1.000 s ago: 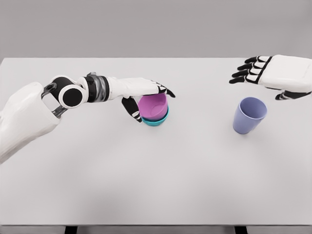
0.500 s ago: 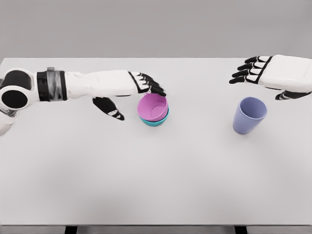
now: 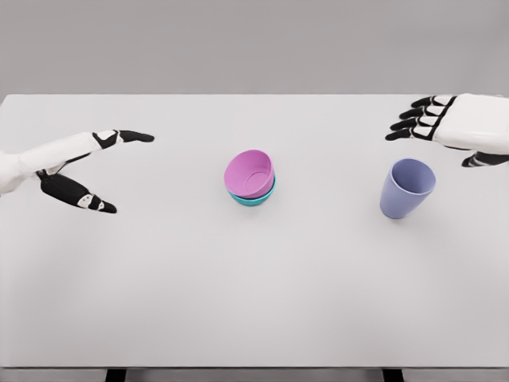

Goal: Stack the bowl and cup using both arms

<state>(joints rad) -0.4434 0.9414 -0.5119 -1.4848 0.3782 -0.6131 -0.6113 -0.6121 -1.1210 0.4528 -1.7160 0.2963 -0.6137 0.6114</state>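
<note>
The left hand (image 3: pixel 75 167) hangs over the counter's (image 3: pixel 254 302) left side, palm turned inward, fingers stretched toward the middle and thumb dropped below them, open and holding nothing. It is well apart from the bowls. The right hand (image 3: pixel 453 127) hovers at the far right, fingers spread and pointing left, also empty, just behind the cup (image 3: pixel 406 188). The pink bowl (image 3: pixel 250 173) sits tilted inside the teal bowl (image 3: pixel 254 197) at the counter's middle. The lavender cup stands upright to their right.
</note>
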